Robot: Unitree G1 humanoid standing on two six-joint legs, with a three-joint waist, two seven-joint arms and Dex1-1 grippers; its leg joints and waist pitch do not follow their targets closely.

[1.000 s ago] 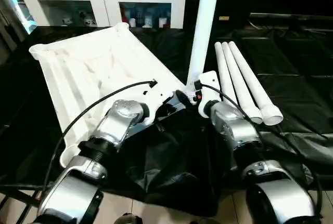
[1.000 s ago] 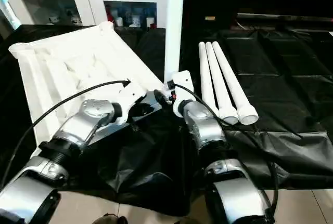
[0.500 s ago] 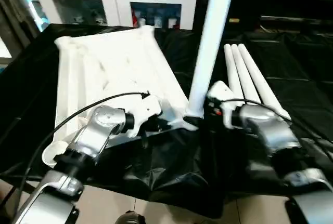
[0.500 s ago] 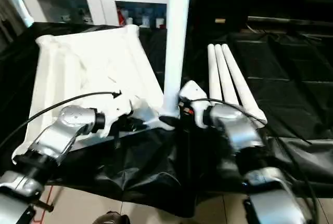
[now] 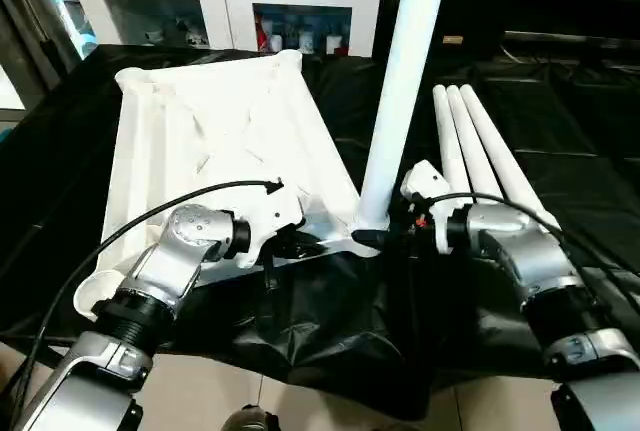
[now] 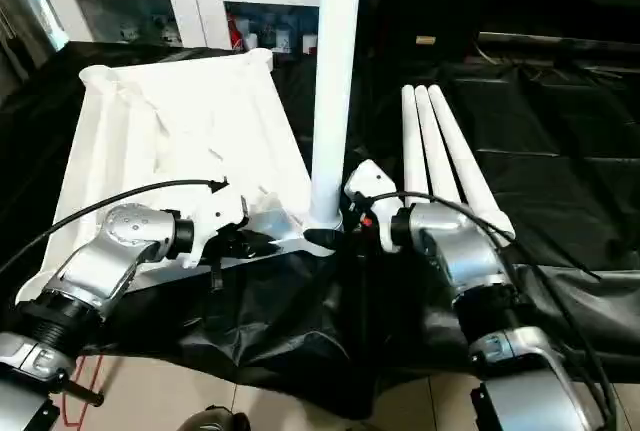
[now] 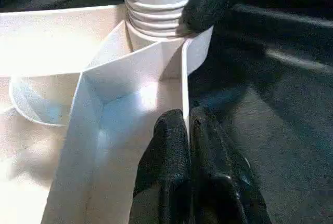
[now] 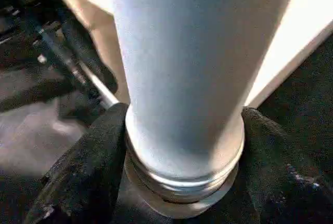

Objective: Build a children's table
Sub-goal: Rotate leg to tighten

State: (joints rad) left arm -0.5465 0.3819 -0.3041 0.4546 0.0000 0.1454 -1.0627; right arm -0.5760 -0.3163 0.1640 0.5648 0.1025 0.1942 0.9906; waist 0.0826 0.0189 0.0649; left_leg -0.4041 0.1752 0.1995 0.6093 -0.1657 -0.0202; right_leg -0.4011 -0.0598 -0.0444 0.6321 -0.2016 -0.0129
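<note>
Left claw [image 7: 188, 146] pinched on tabletop [image 5: 215, 141] rim. Right claw [image 8: 177, 146] clamped round upright leg [image 5: 400, 91] base at corner socket. Three legs [image 5: 480, 156] lie on counter [image 5: 560, 121].

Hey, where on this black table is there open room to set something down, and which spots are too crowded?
Free: the black cloth right of the three loose legs. Crowded: the near corner of the tabletop, where the upright leg stands between the right gripper and the left gripper, which pinches the tabletop's rim.
</note>
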